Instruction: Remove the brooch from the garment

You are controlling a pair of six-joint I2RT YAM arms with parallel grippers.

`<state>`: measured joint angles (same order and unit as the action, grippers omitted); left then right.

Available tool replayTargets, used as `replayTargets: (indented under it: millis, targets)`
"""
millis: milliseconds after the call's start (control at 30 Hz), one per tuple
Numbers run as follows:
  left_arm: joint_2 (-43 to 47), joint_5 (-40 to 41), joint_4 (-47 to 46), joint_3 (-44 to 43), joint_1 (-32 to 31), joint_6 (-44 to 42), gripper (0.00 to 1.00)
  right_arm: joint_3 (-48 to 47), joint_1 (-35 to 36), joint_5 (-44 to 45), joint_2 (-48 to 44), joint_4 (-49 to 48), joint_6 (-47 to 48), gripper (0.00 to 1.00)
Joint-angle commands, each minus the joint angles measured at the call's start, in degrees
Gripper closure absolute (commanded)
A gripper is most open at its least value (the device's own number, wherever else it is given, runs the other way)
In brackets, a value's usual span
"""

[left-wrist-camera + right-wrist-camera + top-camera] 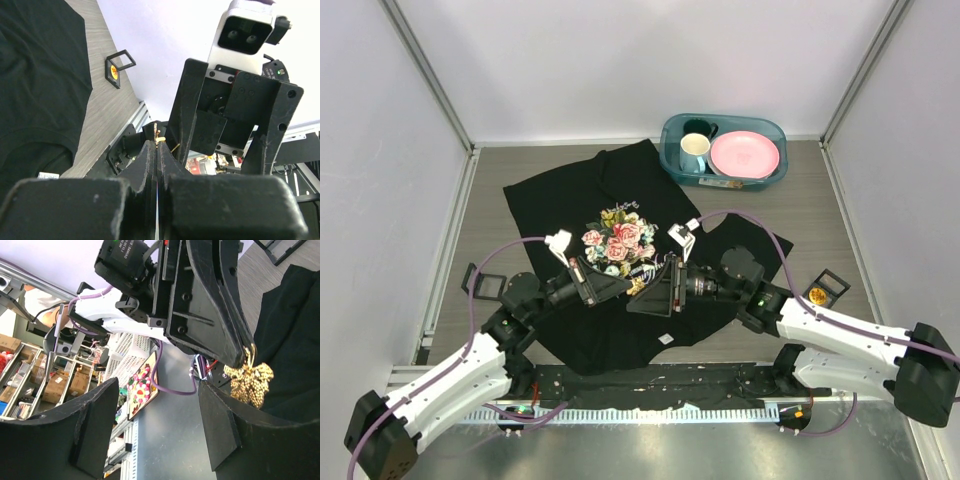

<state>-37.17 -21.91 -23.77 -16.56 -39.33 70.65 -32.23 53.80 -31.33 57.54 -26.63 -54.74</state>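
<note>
The garment is a black T-shirt with a pink-rose print, spread flat on the table. My left gripper is shut above the shirt's upper part. In the right wrist view a gold beaded leaf-shaped brooch hangs from the left gripper's tips, close to black cloth. I cannot tell whether it is still pinned. A gold bit shows at the tips of my left gripper. My right gripper faces it tip to tip, open and empty.
A small black square box holding a round orange-yellow thing sits on the table at the right; it also shows in the left wrist view. A teal bin with a mug and a pink plate stands at the back. A white label is at the neckline.
</note>
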Motion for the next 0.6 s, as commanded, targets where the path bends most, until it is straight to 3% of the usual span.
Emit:
replayTargets:
  millis: [0, 567]
  targets:
    - [0.2, -2.1, -4.1, 1.0, 0.0, 1.5, 1.0, -4.2, 0.3, 1.5, 0.6, 0.7, 2.6, 0.3]
    - [-5.2, -5.9, -15.9, 4.3, 0.0, 8.9, 1.0, -11.9, 0.3, -0.2, 5.2, 8.3, 9.1, 0.3]
